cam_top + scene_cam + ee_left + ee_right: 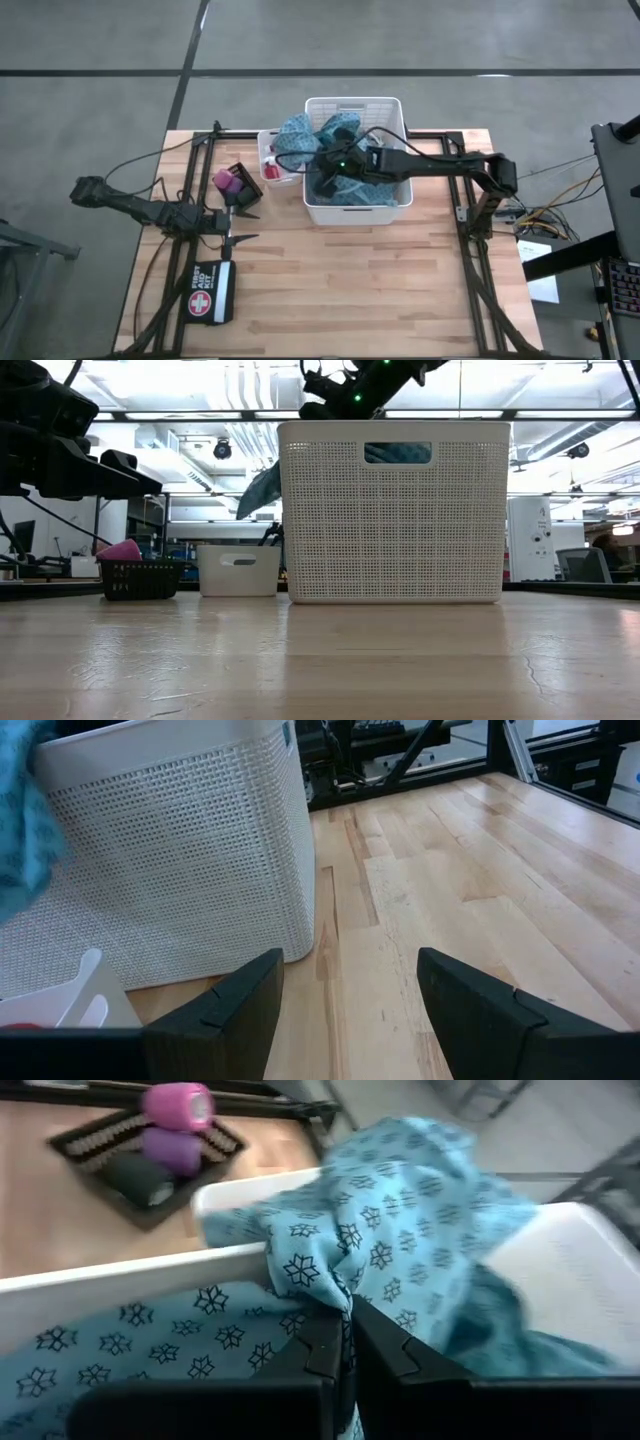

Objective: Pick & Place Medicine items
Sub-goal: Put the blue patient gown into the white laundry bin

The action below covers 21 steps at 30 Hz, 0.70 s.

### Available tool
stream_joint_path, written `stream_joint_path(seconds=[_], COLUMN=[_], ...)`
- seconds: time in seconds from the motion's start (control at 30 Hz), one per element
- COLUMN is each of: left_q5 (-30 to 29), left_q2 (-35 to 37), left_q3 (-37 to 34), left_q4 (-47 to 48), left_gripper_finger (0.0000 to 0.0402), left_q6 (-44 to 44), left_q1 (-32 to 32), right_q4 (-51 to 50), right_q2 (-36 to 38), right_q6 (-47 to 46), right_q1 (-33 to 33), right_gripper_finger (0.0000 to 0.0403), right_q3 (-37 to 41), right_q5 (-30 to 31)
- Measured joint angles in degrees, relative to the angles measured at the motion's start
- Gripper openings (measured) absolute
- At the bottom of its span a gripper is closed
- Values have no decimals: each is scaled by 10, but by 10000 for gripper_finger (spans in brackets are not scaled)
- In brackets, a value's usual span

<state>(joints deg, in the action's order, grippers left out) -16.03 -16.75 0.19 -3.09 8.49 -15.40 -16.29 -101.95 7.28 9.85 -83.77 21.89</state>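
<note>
**Right jaws clamped on teal cloth in the basket**

The right gripper [345, 1345] has its jaws closed on a fold of the teal cloth [400, 1230] inside the white basket [392, 110]. The left gripper [345, 1005] hovers over the table [480, 880], jaws parted and empty, near the small black tray [243, 180] of pink and purple rolls
</note>
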Motion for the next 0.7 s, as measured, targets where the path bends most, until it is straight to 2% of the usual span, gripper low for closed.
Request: stream_joint_path(seconds=[0.23, 0.33, 0.57, 0.7], left_q5=[0, 0, 0, 0], left_q2=[0, 0, 0, 0], left_q3=[0, 0, 0, 0], left_q4=[0, 0, 0, 0], left_gripper_finger=[236, 236, 236, 236], left_q6=[0, 0, 0, 0], left_q1=[0, 0, 0, 0], right_q4=[-41, -89, -274, -349], right_q2=[40, 69, 146, 177], right_q6=[8, -8, -129, -211], right_q1=[-5, -5, -5, 6], right_gripper_finger=[9, 9, 9, 9], right_q3=[-2, -3, -3, -3], right_q5=[130, 151, 142, 47])
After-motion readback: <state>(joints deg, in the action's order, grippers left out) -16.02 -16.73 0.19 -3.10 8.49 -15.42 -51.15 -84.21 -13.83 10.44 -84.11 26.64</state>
